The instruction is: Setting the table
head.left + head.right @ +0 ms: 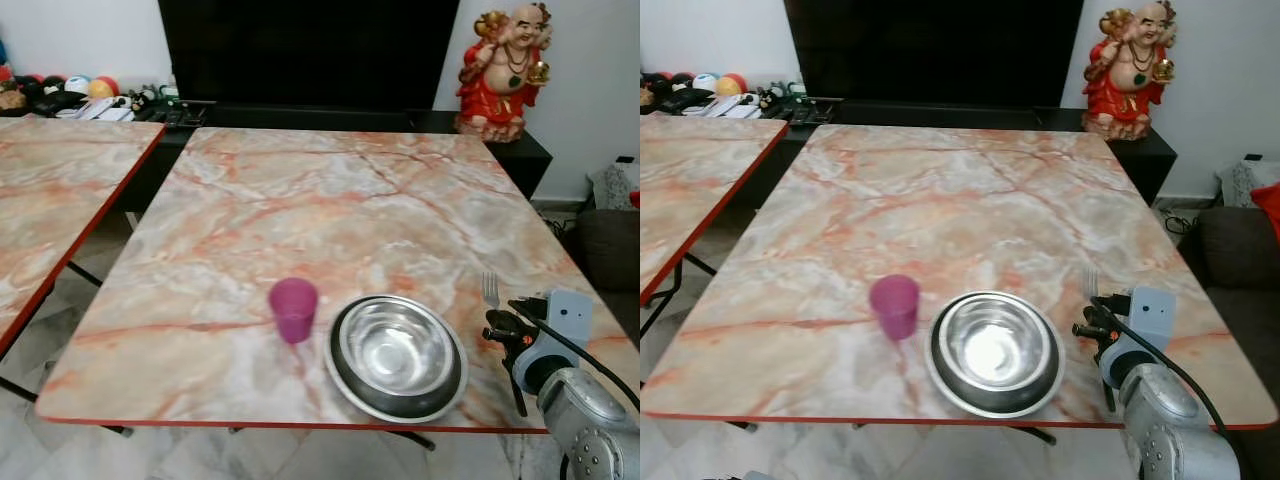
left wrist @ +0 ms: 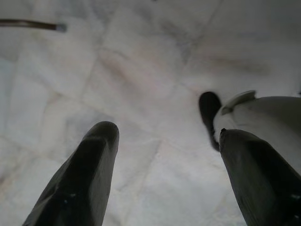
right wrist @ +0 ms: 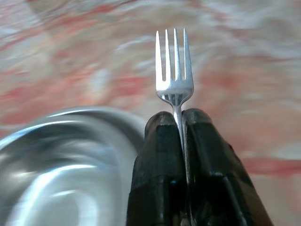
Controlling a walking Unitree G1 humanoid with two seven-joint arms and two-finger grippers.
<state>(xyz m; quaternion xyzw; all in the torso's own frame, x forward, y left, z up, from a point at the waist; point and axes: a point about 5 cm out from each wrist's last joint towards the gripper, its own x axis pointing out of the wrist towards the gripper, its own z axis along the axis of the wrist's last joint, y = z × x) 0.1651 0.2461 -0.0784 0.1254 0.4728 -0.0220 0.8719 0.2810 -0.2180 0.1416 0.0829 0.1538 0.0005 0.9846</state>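
Note:
A steel bowl [image 1: 397, 356] sits near the front edge of the marble table [image 1: 320, 200], with a purple cup [image 1: 293, 309] just to its left. My right gripper [image 3: 178, 123] is shut on a silver fork [image 3: 174, 70], tines pointing away from me. It hovers over the table just right of the bowl, where the fork [image 1: 491, 290] sticks out past my right wrist. My left gripper [image 2: 164, 136] hangs open over the pale tiled floor.
A second marble table [image 1: 50, 190] stands to the left across a narrow gap. A red and gold statue [image 1: 505, 70] and a dark TV [image 1: 305, 50] stand on the low black cabinet behind. A dark sofa [image 1: 610, 250] is at the right.

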